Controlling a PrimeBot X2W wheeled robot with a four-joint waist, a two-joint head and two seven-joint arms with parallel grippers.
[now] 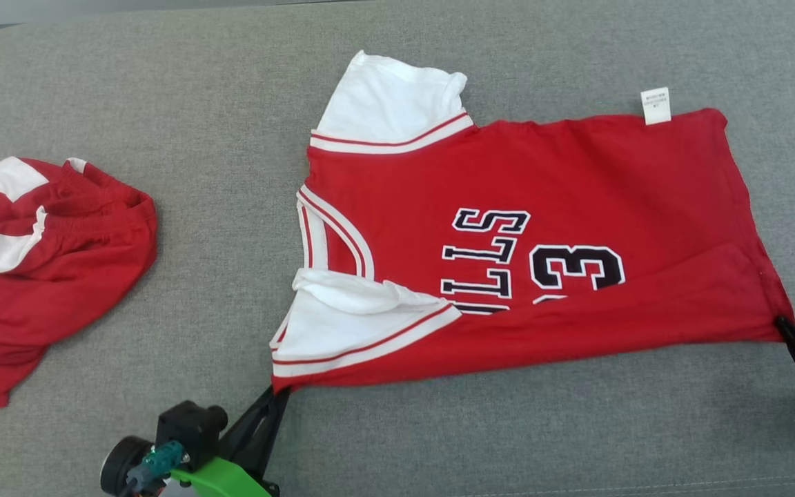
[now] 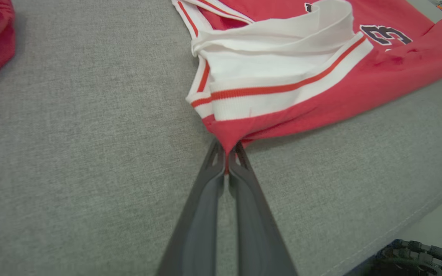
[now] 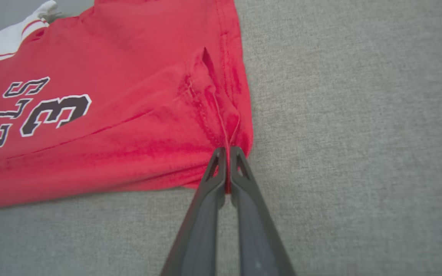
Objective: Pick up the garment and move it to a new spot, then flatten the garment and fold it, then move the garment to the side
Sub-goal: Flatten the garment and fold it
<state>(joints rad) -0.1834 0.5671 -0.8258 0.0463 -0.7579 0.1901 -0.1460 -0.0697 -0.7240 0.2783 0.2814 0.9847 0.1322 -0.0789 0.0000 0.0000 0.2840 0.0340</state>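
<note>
The garment (image 1: 577, 207) is a red jersey with white sleeves, black lettering and a "3", spread sideways on the grey cushion. My left gripper (image 1: 279, 392) is shut on its near corner below the white sleeve; in the left wrist view the two dark fingers (image 2: 226, 153) pinch red cloth (image 2: 320, 103). At the hem's near corner my right gripper (image 1: 780, 321) is also shut on the fabric, and the right wrist view shows the fingertips (image 3: 226, 151) clamped on the seam of the garment (image 3: 129, 134).
A second red and white piece of clothing (image 1: 32, 276) lies crumpled at the left of the grey cushion (image 1: 163, 103). The cushion's front edge (image 2: 397, 230) runs across the lower right corner of the left wrist view. Bare grey fabric lies in front of the jersey.
</note>
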